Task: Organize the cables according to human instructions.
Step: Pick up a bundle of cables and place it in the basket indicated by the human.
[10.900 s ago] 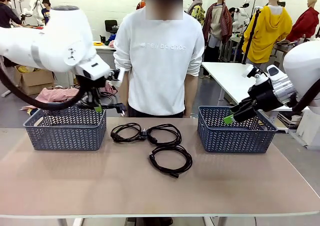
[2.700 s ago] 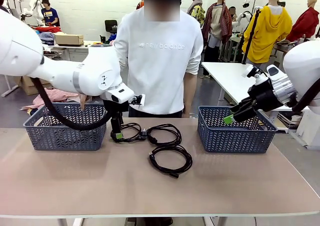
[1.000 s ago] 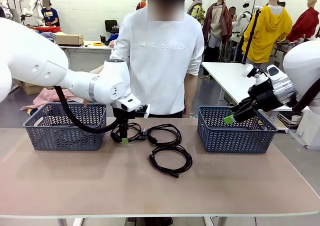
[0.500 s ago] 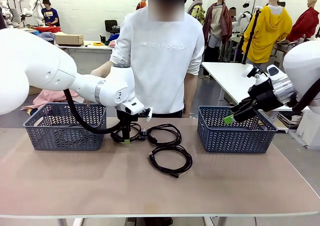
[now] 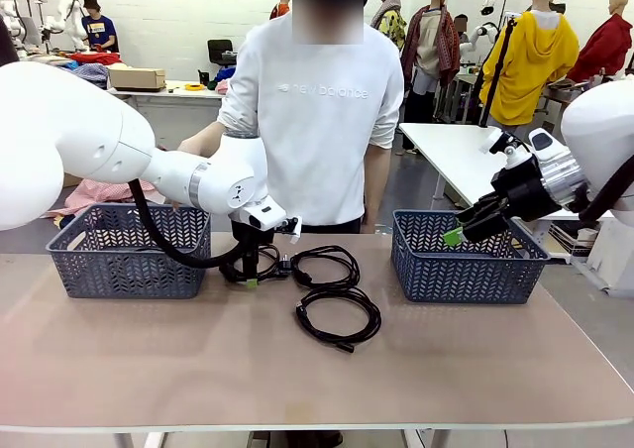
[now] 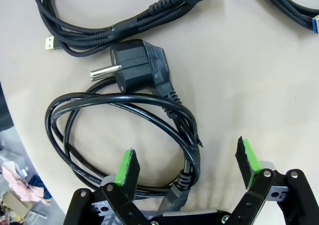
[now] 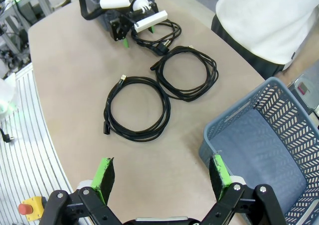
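Black cables on a tan worktop; dark grey-blue baskets with herringbone openwork; left end effector black, pads green.

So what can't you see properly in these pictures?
- Front view: the left basket hides its inside behind its own wall.
- Front view: the left end effector covers part of the power cord coil.
- Left wrist view: the top edge cuts off the braided cable.
- Right wrist view: the right basket runs off the right edge.
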You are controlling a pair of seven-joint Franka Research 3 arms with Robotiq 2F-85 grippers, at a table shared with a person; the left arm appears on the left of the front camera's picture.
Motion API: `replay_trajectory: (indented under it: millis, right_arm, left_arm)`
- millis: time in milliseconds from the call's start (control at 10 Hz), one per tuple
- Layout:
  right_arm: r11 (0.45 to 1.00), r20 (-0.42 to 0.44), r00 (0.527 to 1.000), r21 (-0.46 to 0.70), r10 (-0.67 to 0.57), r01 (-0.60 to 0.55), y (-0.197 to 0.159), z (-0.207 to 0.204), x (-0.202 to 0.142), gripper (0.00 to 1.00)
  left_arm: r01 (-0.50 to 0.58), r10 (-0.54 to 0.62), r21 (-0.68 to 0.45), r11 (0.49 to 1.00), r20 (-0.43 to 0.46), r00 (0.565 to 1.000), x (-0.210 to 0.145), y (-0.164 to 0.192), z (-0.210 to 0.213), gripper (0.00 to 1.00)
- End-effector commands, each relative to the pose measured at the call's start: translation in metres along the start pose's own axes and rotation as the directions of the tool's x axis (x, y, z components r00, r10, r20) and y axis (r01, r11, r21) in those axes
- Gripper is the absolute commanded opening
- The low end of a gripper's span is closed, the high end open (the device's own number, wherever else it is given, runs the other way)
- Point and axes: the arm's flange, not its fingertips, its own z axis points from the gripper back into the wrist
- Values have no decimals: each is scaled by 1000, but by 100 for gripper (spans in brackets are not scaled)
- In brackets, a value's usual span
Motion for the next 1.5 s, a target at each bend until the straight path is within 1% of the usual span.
replay_trajectory:
  millis: [0, 100, 200, 300, 400, 500, 600, 700, 800, 900, 1000, 1100, 1200, 1400]
  right_arm:
    - [1000, 28, 999, 10, 21, -21, -3, -2, 0, 100]
    - [1000, 28, 999, 10, 21, -21, -3, -2, 0, 100]
    - [1000, 28, 999, 10, 21, -21, -3, -2, 0, 100]
    - [1000, 28, 999, 10, 21, -21, -3, -2, 0, 100]
    - [1000, 28, 999, 10, 21, -21, -3, -2, 0, 100]
    - [1000, 28, 999, 10, 21, -21, -3, -2, 0, 100]
    - [1000, 28, 999, 10, 21, -21, -3, -2, 0, 100]
    - [1000, 28, 999, 10, 21, -21, -3, -2, 0, 100]
    - [1000, 28, 999, 10, 21, -21, -3, -2, 0, 100]
    - [1000, 28, 999, 10, 21, -21, -3, -2, 0, 100]
    - [1000, 28, 999, 10, 21, -21, -3, -2, 0, 100]
    - [1000, 28, 999, 10, 21, -21, -3, -2, 0, 100]
    - [1000, 28, 999, 10, 21, -21, -3, -2, 0, 100]
    - [1000, 28, 999, 10, 21, -21, -3, -2, 0, 100]
  left_arm:
    - [-17, 17, 6, 1000, -30, 999, 2, 5, -2, 100]
    - [-15, 16, 5, 1000, -30, 999, 2, 6, -4, 100]
    - [-13, 13, 5, 1000, -28, 1000, 2, 6, -6, 97]
    - [-10, 11, 3, 1000, -25, 1000, 3, 7, -7, 80]
    - [-8, 8, 5, 1000, -22, 1000, 4, 7, -8, 77]
    - [-7, 7, 4, 1000, -14, 1000, 4, 8, -8, 60]
    - [-6, 6, 5, 1000, -10, 1000, 3, 8, -7, 57]
    - [-6, 6, 4, 1000, -8, 1000, 2, 8, -7, 41]
    - [-7, 7, 2, 1000, -3, 1000, 2, 8, -6, 38]
    - [-5, 5, -3, 1000, -3, 1000, 2, 8, -6, 21]
    - [-2, 2, -6, 1000, -3, 1000, 2, 7, -5, 18]
    - [-1, 1, -8, 1000, -3, 1000, 1, 7, -4, 2]
    - [-3, 3, -11, 1000, 2, 1000, 0, 7, -2, 0]
    - [-4, 4, -1, 1000, -1, 1000, -1, 3, 9, 0]
